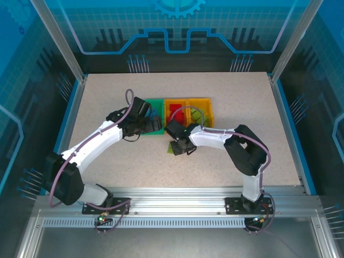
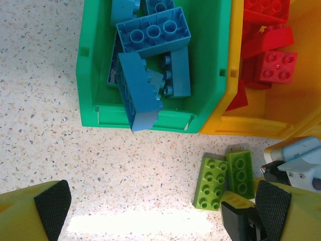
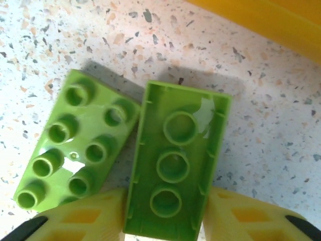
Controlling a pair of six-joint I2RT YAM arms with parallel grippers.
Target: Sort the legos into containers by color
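right gripper seemingly pinches upturned lime brick beside the yellow bin, to lift it; left gripper spread.

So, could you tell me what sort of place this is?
Probably a lab robot cell: a table walled by printed panels, and an aluminium rail bearing the left arm and right arm.

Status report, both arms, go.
Left gripper open, over table by green bin. Right gripper shut on upturned green lego, on table. Second green lego right alongside.
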